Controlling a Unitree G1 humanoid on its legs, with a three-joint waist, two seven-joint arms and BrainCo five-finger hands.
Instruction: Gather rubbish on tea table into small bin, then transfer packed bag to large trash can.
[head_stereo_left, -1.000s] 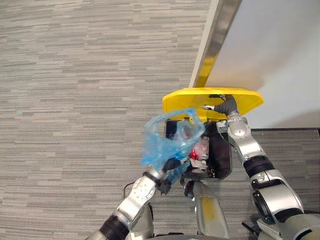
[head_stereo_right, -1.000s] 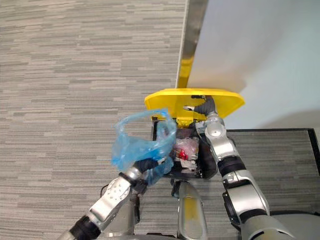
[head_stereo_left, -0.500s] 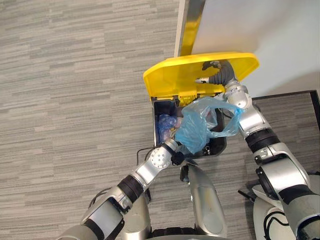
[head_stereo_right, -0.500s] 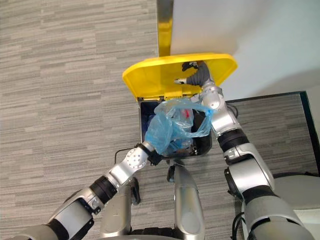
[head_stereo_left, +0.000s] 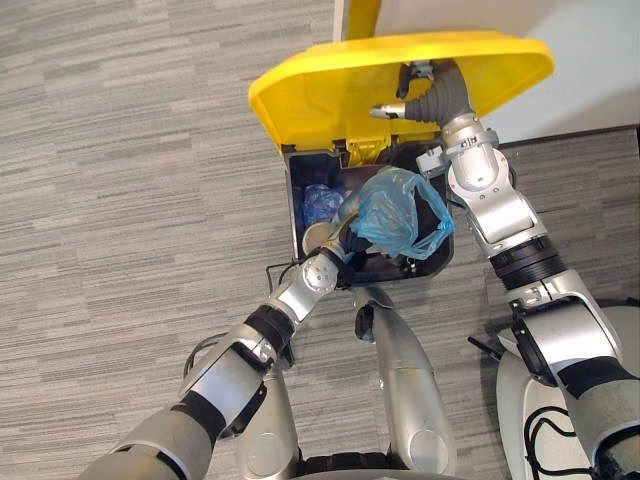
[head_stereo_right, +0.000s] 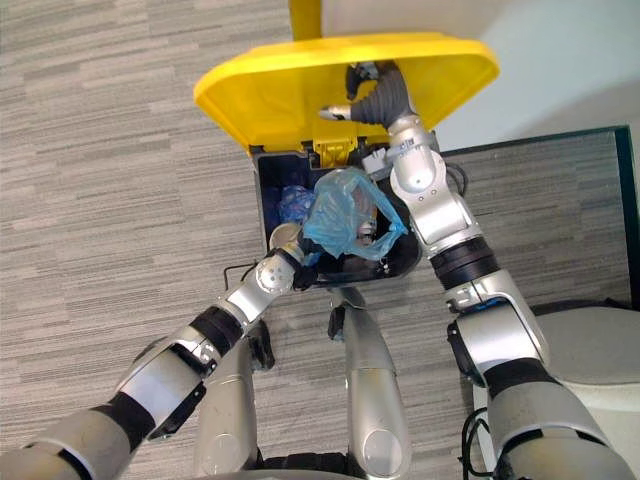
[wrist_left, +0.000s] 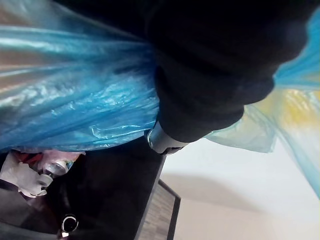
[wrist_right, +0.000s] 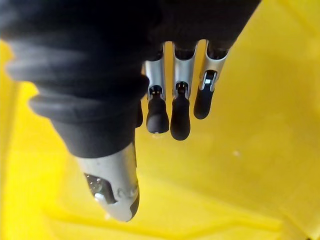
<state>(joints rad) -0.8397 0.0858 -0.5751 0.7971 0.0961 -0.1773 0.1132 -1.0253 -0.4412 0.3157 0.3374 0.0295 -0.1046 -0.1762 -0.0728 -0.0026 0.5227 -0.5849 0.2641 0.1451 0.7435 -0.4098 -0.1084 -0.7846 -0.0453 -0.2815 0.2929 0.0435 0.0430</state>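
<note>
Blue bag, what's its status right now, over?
Left robot hand shut on blue bag, over the open large trash can. Right robot hand open, fingers flat against raised yellow lid. Other rubbish inside can.

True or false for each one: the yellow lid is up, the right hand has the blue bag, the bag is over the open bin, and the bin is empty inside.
1. The lid is raised. True.
2. The right hand holds the bag. False: the left hand grips the bag, while the right hand's straight fingers prop the lid.
3. The bag is over the open bin. True.
4. The bin is empty. False: rubbish lies inside it, beside the bag.
</note>
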